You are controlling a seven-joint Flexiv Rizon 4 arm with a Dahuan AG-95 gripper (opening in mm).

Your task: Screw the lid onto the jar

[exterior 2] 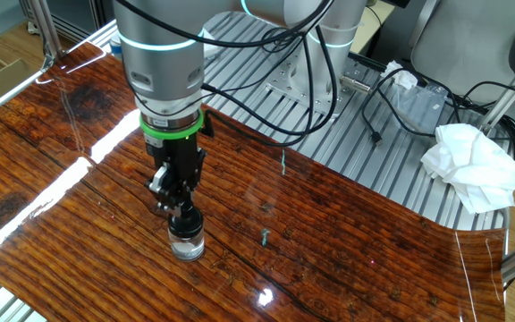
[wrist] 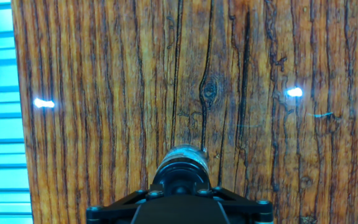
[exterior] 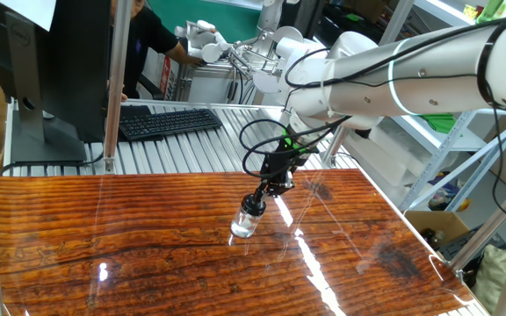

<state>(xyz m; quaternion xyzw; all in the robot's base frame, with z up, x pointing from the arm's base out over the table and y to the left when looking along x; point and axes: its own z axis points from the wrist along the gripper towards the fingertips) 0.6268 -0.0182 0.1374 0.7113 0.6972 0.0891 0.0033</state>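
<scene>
The small clear jar (exterior: 245, 225) hangs upright above the wooden table (exterior: 104, 237), about mid-table. The dark round lid (exterior: 253, 205) sits on the jar's mouth. My gripper (exterior: 260, 197) comes down onto it from above, and its fingers are shut on the lid. The other fixed view shows the same: jar (exterior 2: 187, 243), lid (exterior 2: 184, 217), gripper (exterior 2: 180, 207). In the hand view the jar (wrist: 181, 158) shows just beyond the dark gripper body at the bottom edge; the lid and fingertips are mostly hidden there.
A black keyboard (exterior: 169, 121), a monitor (exterior: 51, 61) and a metal pole (exterior: 112, 88) stand behind the table. A person stands at the back. A white cloth (exterior 2: 472, 165) and cables lie on the slatted metal bench. Two small bits (exterior 2: 265, 237) lie on the wood near the jar.
</scene>
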